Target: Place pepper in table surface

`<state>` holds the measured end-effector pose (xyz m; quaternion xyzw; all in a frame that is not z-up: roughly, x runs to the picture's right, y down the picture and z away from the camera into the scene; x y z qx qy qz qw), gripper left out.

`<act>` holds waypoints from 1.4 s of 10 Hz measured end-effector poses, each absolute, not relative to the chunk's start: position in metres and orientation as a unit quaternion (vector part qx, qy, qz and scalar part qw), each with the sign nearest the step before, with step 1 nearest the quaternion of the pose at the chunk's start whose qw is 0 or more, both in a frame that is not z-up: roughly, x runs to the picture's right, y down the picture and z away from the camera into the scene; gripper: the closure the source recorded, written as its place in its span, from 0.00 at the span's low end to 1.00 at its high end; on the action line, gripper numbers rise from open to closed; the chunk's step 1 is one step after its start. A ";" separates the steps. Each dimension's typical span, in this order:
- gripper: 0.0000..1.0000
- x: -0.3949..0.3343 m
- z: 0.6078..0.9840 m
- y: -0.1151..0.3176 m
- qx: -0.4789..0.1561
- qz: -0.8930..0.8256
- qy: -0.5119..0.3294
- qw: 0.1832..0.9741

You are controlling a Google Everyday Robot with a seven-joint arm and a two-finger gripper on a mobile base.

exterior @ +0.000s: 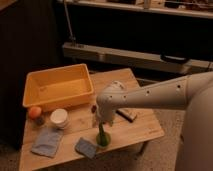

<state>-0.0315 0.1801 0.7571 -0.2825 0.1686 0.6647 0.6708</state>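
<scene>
The pepper (103,136) is slim and dark green. It stands upright under my gripper (102,124), with its lower end at or just above the table surface (137,131), near the front edge. The gripper is closing on the pepper's upper end. My white arm reaches in from the right and hides part of the tabletop behind it.
A yellow bin (57,87) stands at the back left. An orange fruit (34,112) and a white cup (59,118) sit left of the gripper. Two blue cloths (46,142) (87,147) lie at the front. A dark red item (93,107) and a dark flat object (127,114) lie close to the gripper.
</scene>
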 end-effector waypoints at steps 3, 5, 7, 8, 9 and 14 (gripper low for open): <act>0.90 -0.033 0.755 0.180 -0.264 0.668 0.194 0.668; 1.00 -0.038 0.745 0.171 -0.255 0.667 0.195 0.672; 1.00 -0.037 0.726 0.151 -0.242 0.673 0.193 0.672; 1.00 -0.038 0.717 0.138 -0.237 0.675 0.191 0.672; 1.00 -0.036 0.708 0.120 -0.232 0.677 0.188 0.672; 1.00 -0.044 0.700 0.078 -0.236 0.682 0.174 0.670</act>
